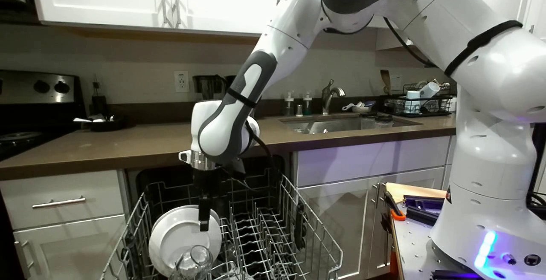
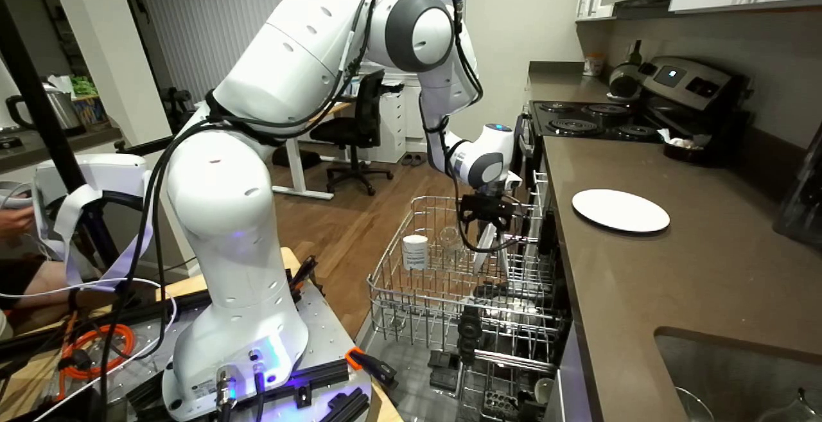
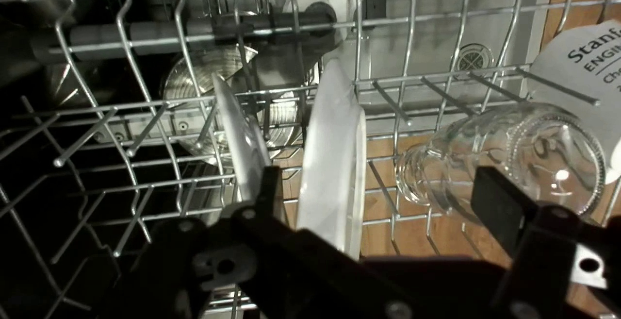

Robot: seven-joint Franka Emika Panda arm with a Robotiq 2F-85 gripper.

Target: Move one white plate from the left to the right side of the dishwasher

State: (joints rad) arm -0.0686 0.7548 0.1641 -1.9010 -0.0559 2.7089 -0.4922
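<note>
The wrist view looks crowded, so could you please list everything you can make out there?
Dishwasher rack: one, grey, across the picture
Plates: at least two, white, on edge in the rack
Clear glass: one, colourless, right of the plates
Printed cup: one, white, right edge
Ridged pieces: count unclear, shiny grey, beyond the rack
Bar: one, dark grey, upper left
Panel: one, pale grey, upper right, with a round grille
Floor: one, brown, beyond the rack
Claw: one, black, open, bottom

Gap between plates [image 3: 324, 163], glass [image 3: 485, 145] alongside
</note>
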